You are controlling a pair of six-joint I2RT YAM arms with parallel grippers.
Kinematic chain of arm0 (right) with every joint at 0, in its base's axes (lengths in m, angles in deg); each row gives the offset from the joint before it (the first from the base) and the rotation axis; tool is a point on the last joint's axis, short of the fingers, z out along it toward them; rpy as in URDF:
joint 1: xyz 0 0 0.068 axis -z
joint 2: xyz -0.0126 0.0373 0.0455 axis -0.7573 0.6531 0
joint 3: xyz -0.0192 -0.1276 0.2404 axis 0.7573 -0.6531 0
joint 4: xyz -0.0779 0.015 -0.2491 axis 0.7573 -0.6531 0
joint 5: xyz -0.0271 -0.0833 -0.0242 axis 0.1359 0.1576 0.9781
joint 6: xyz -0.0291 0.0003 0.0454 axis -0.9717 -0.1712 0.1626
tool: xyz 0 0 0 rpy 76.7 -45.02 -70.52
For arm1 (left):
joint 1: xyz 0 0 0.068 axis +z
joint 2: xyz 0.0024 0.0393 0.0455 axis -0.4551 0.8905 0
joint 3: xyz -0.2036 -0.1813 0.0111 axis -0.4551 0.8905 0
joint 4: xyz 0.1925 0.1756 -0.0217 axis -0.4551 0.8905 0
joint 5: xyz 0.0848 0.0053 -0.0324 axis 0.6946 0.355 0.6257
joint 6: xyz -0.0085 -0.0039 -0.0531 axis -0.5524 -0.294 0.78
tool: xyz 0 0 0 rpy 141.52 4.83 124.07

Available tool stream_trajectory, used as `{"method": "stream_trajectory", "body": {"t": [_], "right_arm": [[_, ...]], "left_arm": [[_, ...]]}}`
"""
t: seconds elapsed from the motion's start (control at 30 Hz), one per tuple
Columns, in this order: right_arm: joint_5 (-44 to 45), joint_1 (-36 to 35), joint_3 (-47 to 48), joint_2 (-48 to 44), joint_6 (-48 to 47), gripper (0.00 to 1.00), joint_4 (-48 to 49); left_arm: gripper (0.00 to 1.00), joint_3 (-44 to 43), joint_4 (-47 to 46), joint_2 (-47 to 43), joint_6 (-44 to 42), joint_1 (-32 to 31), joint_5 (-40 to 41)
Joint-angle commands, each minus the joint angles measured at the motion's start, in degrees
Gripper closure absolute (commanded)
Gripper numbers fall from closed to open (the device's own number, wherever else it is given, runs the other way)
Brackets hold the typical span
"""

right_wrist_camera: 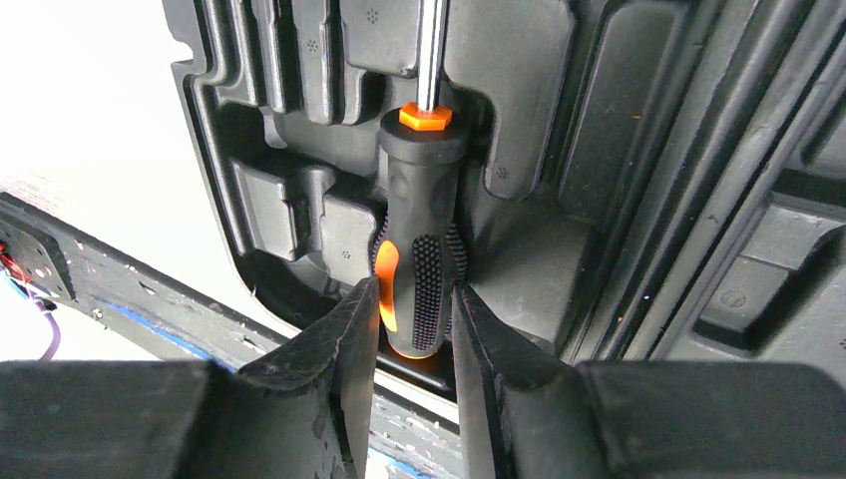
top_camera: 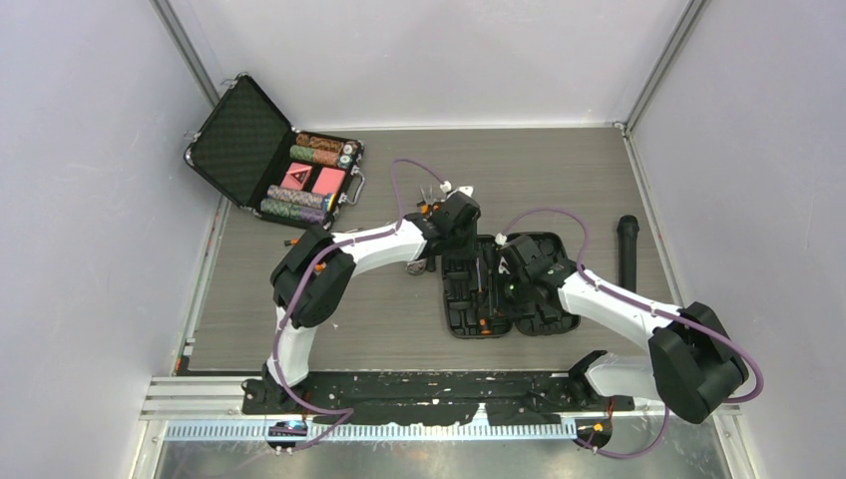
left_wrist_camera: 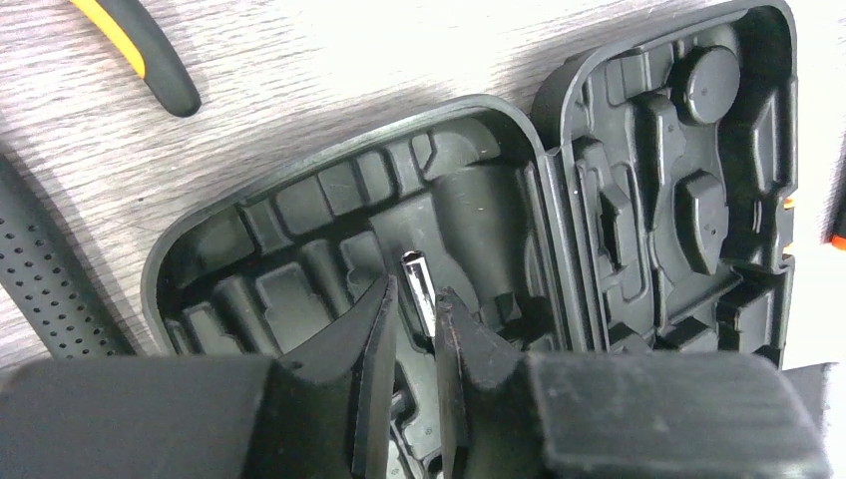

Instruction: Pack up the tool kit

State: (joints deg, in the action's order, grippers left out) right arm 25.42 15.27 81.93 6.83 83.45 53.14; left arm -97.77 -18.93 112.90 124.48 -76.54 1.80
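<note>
The right gripper (right_wrist_camera: 414, 287) held the screwdriver (right_wrist_camera: 424, 190) by its handle, shaft pointing away; the left gripper (left_wrist_camera: 414, 291), narrowly parted, seemingly straddled the tip.

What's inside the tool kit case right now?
One orange-and-black screwdriver lies in a moulded slot of the tool kit, the right gripper around its handle. Other visible slots empty; arms cover the rest.

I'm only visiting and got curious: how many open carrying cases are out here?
2. The black tool kit lies open flat in the middle; the poker-chip briefcase sits open at the far left corner. No third seems hidden.
</note>
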Motion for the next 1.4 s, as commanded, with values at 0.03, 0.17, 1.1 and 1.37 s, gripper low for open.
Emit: {"method": "stream_trajectory", "body": {"t": [0.03,0.17,1.1,1.37], "right_arm": [[7.8,-0.1,-3.5,4.0,-1.6,0.88,-4.2],[7.8,-0.1,-3.6,4.1,-1.6,0.88,-4.2],[9.1,-2.5,-2.0,10.1,0.4,0.95,-7.1],[11.0,-3.4,0.6,12.9,0.9,0.95,-8.5]], "left_arm": [[0.8,-3.4,0.7,1.0,-1.1,-1.0,1.6],[0.82,-4.0,1.0,1.2,-1.6,-1.7,2.2],[1.0,-6.1,12.1,8.5,1.4,-3.3,3.9],[1.0,-7.6,15.2,12.3,1.6,-3.2,2.4]]}}
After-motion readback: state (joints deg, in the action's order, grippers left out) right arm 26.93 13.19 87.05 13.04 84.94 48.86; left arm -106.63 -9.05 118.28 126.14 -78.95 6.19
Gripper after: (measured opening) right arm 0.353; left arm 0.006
